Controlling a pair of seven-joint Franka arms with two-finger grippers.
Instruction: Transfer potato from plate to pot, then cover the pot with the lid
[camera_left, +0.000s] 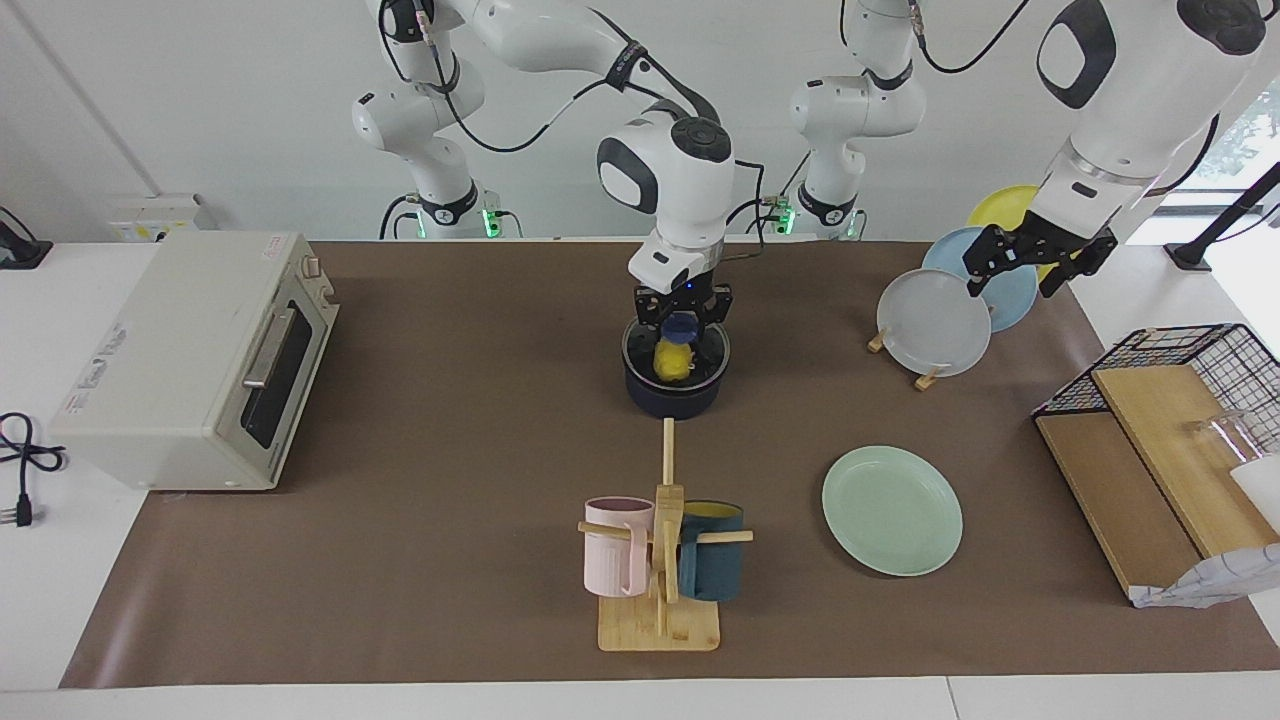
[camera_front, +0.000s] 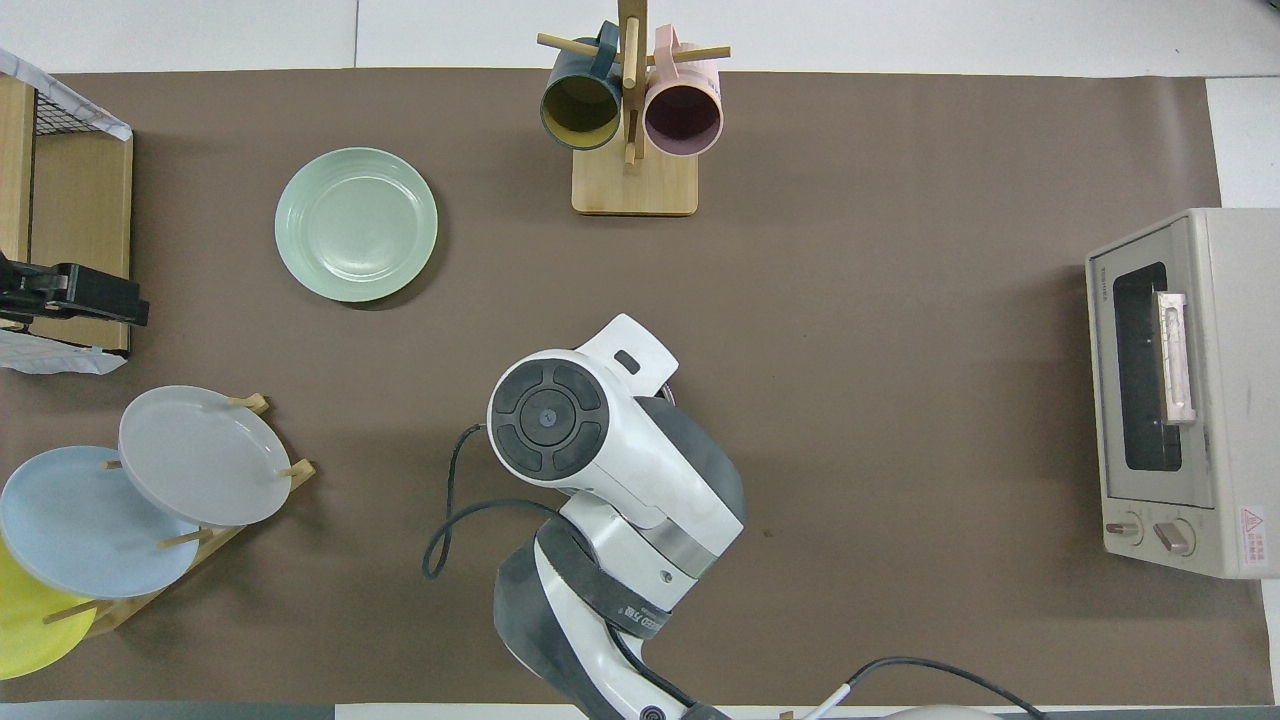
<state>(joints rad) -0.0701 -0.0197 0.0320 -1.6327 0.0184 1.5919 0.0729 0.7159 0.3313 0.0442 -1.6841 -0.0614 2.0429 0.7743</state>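
The pot, a small dark navy saucepan, stands on the brown mat at mid-table, nearer to the robots than the wooden mug stand. Inside it lies the potato, a bright yellow, rounded, lemon-like lump seen through clear glass. The lid, round and transparent with a thin metal rim, sits level on the pot's rim; its blue knob rises at the centre, directly above the potato. The right gripper points straight down over the pot, its fingers clamped on the blue knob; in the overhead view the right arm's wrist hides pot, lid and potato entirely. The plate, flat, round and pale mint-green, lies bare on the mat toward the left arm's end of the table, farther from the robots than the pot and well apart from it. The left gripper hangs in the air near the plate rack, with its fingers spread wide and nothing between them; the left arm waits there. The rack carries a white, a light-blue and a yellow plate standing on edge. A toaster oven stands at the right arm's end of the table, and a wire basket with wooden boards at the left arm's end.
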